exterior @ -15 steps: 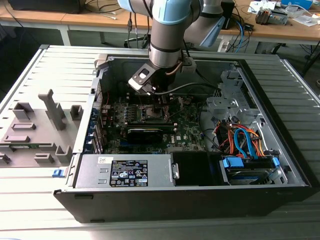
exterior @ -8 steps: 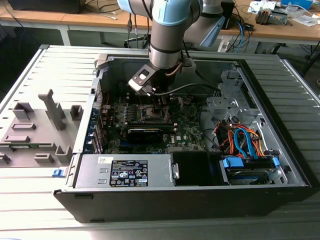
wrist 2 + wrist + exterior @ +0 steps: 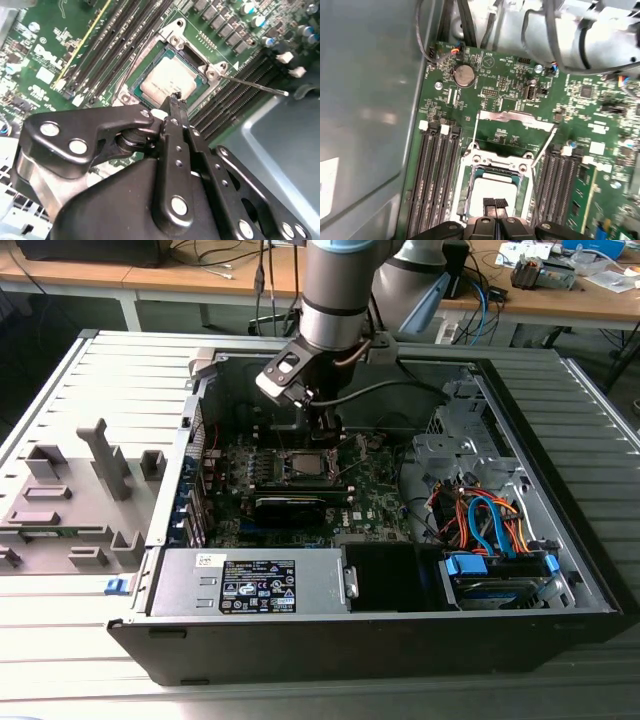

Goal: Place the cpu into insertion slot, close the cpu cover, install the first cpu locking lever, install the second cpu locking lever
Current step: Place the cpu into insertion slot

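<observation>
Grey slatted table [image 3: 60,640] bears the open computer case [image 3: 300,652], where we record the gripper [image 3: 175,98], fingertips pressed together, poised directly over the insertion slot [image 3: 134,89] edge, and the cpu [image 3: 160,85] seated inside that slot.

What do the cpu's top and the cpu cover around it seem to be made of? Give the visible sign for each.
The cpu: its top looks like dull, matte silver-grey metal, showing a soft even sheen. The cpu cover: seemingly thin stamped steel, brighter, with sharp highlights along its edges; the exact alloy cannot be told.
</observation>
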`<state>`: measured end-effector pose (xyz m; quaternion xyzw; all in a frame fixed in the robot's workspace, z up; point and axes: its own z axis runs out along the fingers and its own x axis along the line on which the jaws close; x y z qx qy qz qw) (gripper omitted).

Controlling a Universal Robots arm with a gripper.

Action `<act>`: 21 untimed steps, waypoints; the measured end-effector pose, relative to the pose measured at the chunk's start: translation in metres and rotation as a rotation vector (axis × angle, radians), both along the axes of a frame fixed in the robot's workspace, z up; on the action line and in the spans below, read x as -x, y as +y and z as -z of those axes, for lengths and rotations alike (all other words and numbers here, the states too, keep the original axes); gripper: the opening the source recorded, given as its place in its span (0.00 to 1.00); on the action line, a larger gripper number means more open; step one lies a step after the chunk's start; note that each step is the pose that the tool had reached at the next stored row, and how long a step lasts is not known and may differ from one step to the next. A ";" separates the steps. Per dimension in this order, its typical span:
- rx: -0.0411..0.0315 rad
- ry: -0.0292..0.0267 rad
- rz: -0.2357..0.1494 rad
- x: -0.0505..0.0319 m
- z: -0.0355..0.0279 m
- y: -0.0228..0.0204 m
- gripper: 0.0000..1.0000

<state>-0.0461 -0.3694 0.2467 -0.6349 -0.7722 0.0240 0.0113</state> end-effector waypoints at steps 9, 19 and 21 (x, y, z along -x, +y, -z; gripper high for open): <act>0.0145 0.0001 0.064 -0.0003 -0.0115 -0.0003 0.11; 0.0310 -0.0069 0.138 -0.0002 -0.0104 -0.0002 0.11; 0.0371 -0.0294 0.138 -0.0002 -0.0104 -0.0004 0.11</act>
